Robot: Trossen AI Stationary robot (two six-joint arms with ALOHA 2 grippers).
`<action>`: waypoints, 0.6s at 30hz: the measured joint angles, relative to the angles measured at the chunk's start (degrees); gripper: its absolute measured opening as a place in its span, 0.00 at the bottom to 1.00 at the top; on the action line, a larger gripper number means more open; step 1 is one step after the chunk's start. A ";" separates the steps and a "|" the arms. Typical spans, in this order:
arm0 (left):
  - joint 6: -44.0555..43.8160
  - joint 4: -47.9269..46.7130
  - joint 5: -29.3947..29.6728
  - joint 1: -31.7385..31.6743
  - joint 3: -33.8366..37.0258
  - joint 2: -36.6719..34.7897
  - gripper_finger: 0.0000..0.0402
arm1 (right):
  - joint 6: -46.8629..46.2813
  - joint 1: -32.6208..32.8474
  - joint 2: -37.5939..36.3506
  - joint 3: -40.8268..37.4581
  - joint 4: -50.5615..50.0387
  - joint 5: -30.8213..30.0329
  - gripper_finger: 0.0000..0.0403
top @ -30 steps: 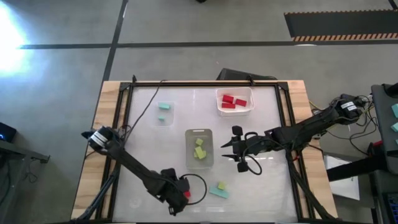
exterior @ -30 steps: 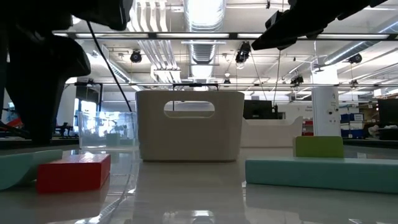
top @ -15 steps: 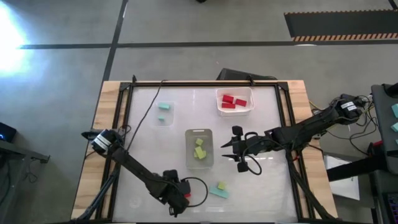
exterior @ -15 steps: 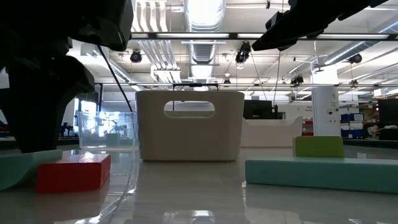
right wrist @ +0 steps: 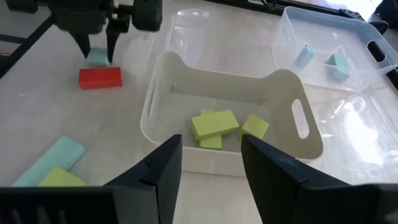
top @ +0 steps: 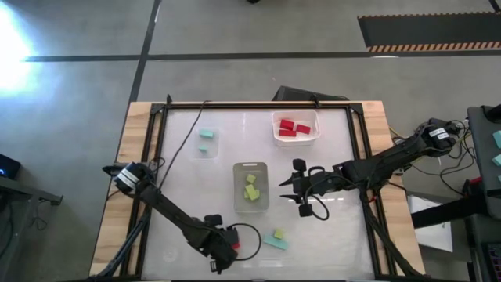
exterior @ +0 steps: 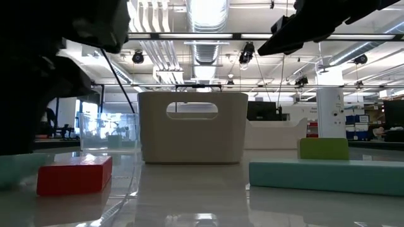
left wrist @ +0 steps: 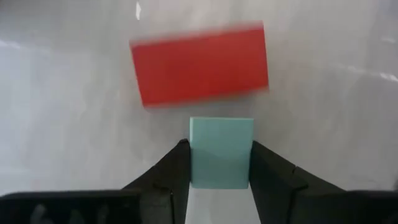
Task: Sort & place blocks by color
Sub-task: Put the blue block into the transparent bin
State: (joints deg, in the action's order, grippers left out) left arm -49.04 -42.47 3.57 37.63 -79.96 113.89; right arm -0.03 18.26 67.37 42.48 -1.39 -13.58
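My left gripper point(top: 221, 252) stands near the table's near edge, fingers pointing down, shut on a small teal block point(left wrist: 221, 152). A red block point(left wrist: 200, 65) lies on the table just beyond it. My right gripper point(top: 288, 186) hovers open right of the middle container point(top: 250, 168), which holds yellow-green blocks point(right wrist: 214, 124). A long teal block point(right wrist: 46, 158) and a yellow-green block point(right wrist: 59, 177) lie on the table near the front. My left gripper pinches the teal block between its two fingers, one on each of two opposite sides point(left wrist: 194, 168). The fingers come from above, pointing down. The block sits level close beside the red block; whether it is clear of the table I cannot tell.
A clear tray point(top: 206, 131) at the far left holds two teal blocks. A white tray point(top: 295, 139) at the far right holds red blocks. A cable point(top: 249, 235) loops out from my left gripper.
My left gripper has shifted a little toward the table's near edge, staying over the teal block beside the red block.
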 joint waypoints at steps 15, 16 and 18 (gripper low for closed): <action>9.02 -21.16 -1.97 -5.74 -0.95 -14.94 0.28 | 0.06 0.00 0.02 -0.75 -0.05 -0.03 0.39; 10.09 -23.08 -1.96 -6.89 -0.90 -15.99 0.28 | 0.09 0.00 0.02 -0.77 -0.10 -0.03 0.39; 13.19 -26.23 -1.95 -9.66 -0.77 -18.27 0.28 | 0.07 0.00 0.02 -0.85 0.04 -0.04 0.39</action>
State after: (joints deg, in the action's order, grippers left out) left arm -35.85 -68.70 1.62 27.96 -80.74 95.62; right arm 0.03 18.26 67.40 41.62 -1.35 -13.62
